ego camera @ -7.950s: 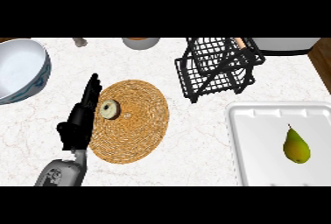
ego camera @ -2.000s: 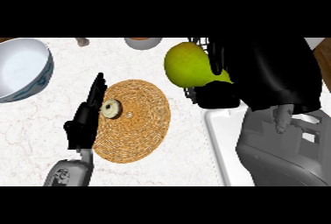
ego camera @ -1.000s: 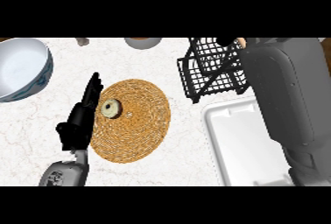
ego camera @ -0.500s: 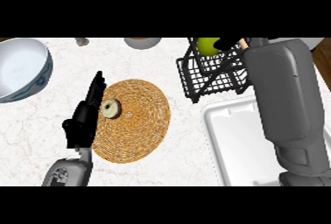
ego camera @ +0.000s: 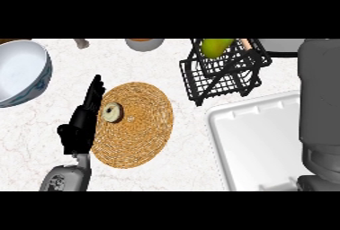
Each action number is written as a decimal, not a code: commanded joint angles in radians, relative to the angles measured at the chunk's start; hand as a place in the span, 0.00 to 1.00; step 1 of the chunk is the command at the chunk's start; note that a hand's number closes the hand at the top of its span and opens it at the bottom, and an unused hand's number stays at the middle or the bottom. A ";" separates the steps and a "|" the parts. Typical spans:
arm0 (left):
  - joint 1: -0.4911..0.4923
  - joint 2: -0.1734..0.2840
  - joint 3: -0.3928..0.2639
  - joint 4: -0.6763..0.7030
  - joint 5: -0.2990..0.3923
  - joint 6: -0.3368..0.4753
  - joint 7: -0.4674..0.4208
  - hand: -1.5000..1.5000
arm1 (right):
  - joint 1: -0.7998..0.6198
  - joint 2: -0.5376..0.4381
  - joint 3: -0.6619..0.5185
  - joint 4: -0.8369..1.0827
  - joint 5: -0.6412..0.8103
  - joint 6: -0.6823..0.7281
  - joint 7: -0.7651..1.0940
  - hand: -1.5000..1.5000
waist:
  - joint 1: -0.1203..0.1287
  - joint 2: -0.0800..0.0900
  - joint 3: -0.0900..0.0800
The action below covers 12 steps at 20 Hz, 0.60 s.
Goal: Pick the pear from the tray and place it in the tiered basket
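The white tray (ego camera: pixel 266 143) at the near right lies bare, and the right forearm along that edge has shifted slightly outward since half a second ago — the right robot hand is out of sight. The left robot hand (ego camera: pixel 83 121) rests open, fingers straight, beside the woven mat (ego camera: pixel 136 128) on the surface. Farther back, the pear (ego camera: pixel 216 46) sits in the black tiered basket (ego camera: pixel 225 76) — no writing is readable anywhere

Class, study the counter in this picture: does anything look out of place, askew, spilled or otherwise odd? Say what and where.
Nothing stands out. The pear sits at the top of the black tiered basket, the white tray lies bare, and the left robot hand rests open beside the woven mat. Nothing is spilled or tipped.
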<state>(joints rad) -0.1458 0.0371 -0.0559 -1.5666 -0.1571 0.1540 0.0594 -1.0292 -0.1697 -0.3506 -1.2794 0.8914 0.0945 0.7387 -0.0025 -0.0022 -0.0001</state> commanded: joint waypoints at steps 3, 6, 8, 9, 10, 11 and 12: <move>0.015 0.016 0.021 -0.020 0.006 0.000 0.019 0.50 | 0.111 -0.097 -0.170 -0.180 -0.134 0.036 0.055 0.00 | -0.024 -0.007 0.001; 0.011 -0.003 0.004 -0.052 -0.010 0.022 0.036 0.50 | 0.225 -0.100 -0.229 -0.338 -0.231 0.101 0.068 0.00 | -0.031 -0.011 0.001; 0.018 0.007 0.024 -0.018 -0.020 0.035 -0.002 0.50 | 0.322 -0.157 -0.333 -0.381 -0.350 0.176 -0.002 0.00 | -0.049 -0.011 0.002; 0.021 0.003 0.017 -0.016 -0.013 0.025 0.013 0.50 | 0.400 -0.147 -0.347 -0.418 -0.375 0.189 -0.032 0.00 | -0.037 -0.007 0.002; 0.047 0.009 0.020 -0.005 0.005 0.004 -0.025 0.50 | 0.427 -0.176 -0.396 -0.439 -0.428 0.228 -0.042 0.00 | -0.039 -0.007 0.001; 0.064 0.013 0.016 -0.038 0.002 0.004 0.002 0.50 | 0.470 -0.206 -0.438 -0.470 -0.480 0.285 -0.051 0.00 | -0.045 -0.011 0.002; 0.016 0.018 0.030 -0.001 0.015 -0.009 -0.017 0.50 | 0.515 -0.198 -0.466 -0.492 -0.514 0.288 -0.079 0.00 | -0.038 -0.006 0.001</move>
<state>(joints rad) -0.1152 0.0452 -0.0385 -1.5810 -0.1576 0.1624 0.0542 -0.6624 -0.3269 -0.6991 -1.6653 0.5198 0.2905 0.7117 -0.0392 -0.0102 0.0011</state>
